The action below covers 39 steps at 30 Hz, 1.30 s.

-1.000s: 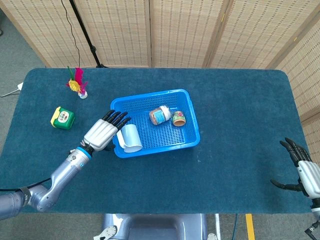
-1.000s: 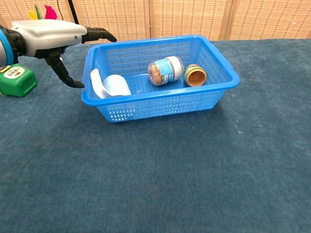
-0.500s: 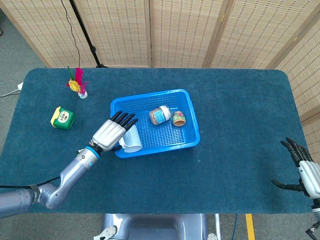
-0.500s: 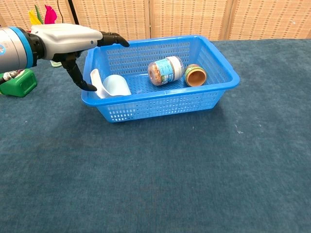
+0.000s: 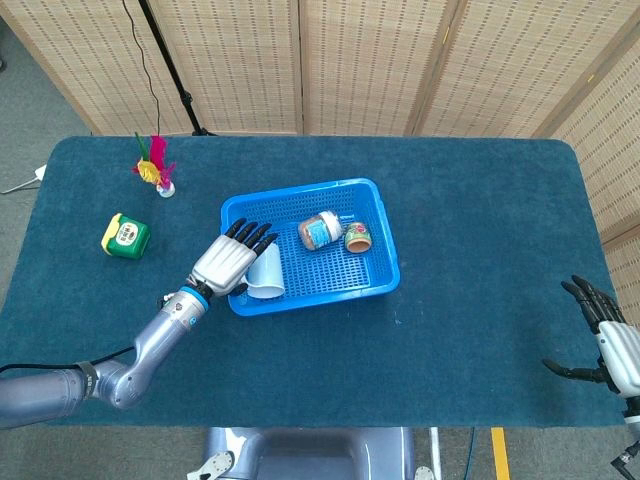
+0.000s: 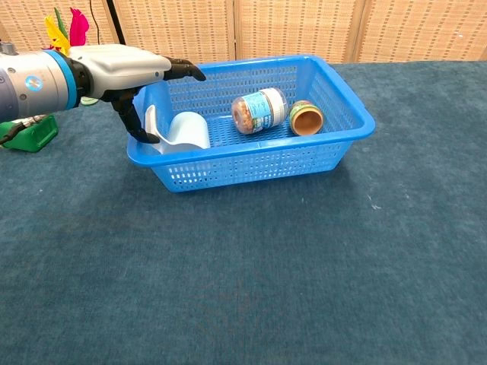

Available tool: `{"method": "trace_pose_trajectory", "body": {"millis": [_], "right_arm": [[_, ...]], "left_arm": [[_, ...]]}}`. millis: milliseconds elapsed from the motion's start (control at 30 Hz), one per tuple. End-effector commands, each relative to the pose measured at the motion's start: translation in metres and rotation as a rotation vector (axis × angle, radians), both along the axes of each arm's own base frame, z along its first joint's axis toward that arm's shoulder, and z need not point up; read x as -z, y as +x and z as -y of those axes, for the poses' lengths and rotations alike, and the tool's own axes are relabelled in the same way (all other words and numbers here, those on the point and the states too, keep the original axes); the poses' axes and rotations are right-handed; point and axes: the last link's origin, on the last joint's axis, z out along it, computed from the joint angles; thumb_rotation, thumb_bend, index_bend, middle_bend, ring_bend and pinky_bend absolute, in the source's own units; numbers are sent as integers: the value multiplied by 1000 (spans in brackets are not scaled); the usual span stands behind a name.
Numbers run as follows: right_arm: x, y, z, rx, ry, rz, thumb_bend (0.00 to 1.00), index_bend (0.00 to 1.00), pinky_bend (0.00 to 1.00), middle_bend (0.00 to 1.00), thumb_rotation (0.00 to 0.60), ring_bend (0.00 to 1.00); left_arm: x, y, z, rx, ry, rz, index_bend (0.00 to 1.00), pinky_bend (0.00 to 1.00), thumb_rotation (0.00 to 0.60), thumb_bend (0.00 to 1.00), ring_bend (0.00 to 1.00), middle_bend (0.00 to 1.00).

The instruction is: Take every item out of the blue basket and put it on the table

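Observation:
The blue basket [image 5: 389, 268] [image 6: 251, 153] sits mid-table. Inside lie a white cup [image 5: 266, 273] [image 6: 188, 130] on its side at the left end, a blue-labelled jar [image 5: 320, 230] [image 6: 259, 110] and a small brown-lidded jar [image 5: 358, 238] [image 6: 306, 118] on their sides at the far right. My left hand [image 5: 229, 261] [image 6: 124, 65] hovers over the basket's left rim, fingers spread above the cup, thumb pointing down just beside the cup's mouth. It holds nothing. My right hand [image 5: 606, 340] is open at the table's front right edge, seen only in the head view.
A green box [image 5: 125, 235] [image 6: 30, 131] lies on the table left of the basket. A feathered shuttlecock [image 5: 155, 170] [image 6: 65, 26] stands at the far left. Folding screens and a stand's pole stand behind the table.
My left hand has moved right, from outside the basket to over its left rim, its thumb now down by the cup. The cup has shifted slightly. The right hand is still.

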Motion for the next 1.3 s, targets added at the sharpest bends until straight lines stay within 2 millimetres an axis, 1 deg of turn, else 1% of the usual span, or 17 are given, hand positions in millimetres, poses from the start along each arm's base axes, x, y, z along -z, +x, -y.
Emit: {"method": "trace_pose_trajectory", "body": {"millis": [33, 133, 167, 233, 267, 300, 367, 400, 467, 500, 567, 600, 667, 733, 800, 1033, 1300], "right_arm": [[0, 0, 0, 1, 2, -1, 0, 0, 0, 0, 600, 0], [1, -1, 1, 4, 5, -2, 0, 0, 0, 0, 600, 0], [1, -1, 1, 4, 5, -2, 0, 0, 0, 0, 600, 0], [0, -1, 1, 6, 5, 0, 0, 0, 0, 0, 600, 0], [0, -1, 1, 7, 4, 1, 0, 0, 0, 0, 600, 0], [0, -1, 1, 8, 4, 2, 0, 0, 0, 0, 600, 0], [0, -1, 1, 8, 6, 3, 0, 0, 0, 0, 600, 0], [0, -1, 1, 9, 7, 4, 0, 0, 0, 0, 600, 0], [0, -1, 1, 7, 10, 6, 0, 0, 0, 0, 600, 0], [0, -1, 1, 7, 10, 7, 0, 0, 0, 0, 600, 0], [0, -1, 1, 6, 9, 8, 0, 0, 0, 0, 600, 0], [0, -1, 1, 6, 9, 8, 0, 0, 0, 0, 600, 0], [0, -1, 1, 6, 11, 8, 0, 0, 0, 0, 600, 0], [0, -1, 1, 6, 13, 9, 0, 0, 0, 0, 600, 0], [0, -1, 1, 6, 13, 9, 0, 0, 0, 0, 600, 0], [0, -1, 1, 6, 10, 13, 0, 0, 0, 0, 600, 0], [-2, 0, 0, 2, 5, 18, 0, 0, 0, 0, 600, 0]], "left_arm": [[3, 3, -4, 7, 7, -15, 0, 15, 600, 190, 0, 0], [9, 6, -7, 13, 7, -47, 0, 16, 600, 190, 0, 0], [10, 7, -7, 13, 5, -51, 0, 36, 600, 191, 0, 0], [13, 9, -6, 16, -3, -57, 55, 135, 600, 196, 0, 0], [13, 10, -5, 21, -3, -62, 121, 222, 600, 201, 8, 0], [13, 10, -4, 24, -2, -68, 183, 277, 600, 206, 30, 6], [13, 9, -3, 25, -1, -85, 363, 392, 600, 235, 152, 93], [13, 8, -3, 22, -1, -93, 418, 416, 600, 248, 198, 140], [13, 5, -3, 17, -5, -124, 563, 484, 600, 299, 315, 291], [13, 5, -3, 15, -4, -135, 605, 508, 600, 323, 353, 337], [13, 5, -2, 15, 1, -146, 716, 581, 600, 428, 458, 458], [13, 5, -2, 15, 4, -150, 748, 605, 600, 468, 486, 489], [12, 6, -2, 16, 13, -155, 828, 664, 600, 592, 550, 560], [12, 8, -2, 16, 22, -153, 861, 688, 600, 681, 574, 587], [11, 10, -3, 21, 32, -150, 870, 695, 600, 726, 581, 594], [1, 20, -3, 49, 73, -110, 871, 695, 600, 733, 583, 594], [-17, 29, -1, 77, 119, -73, 871, 695, 600, 732, 584, 594]]}}
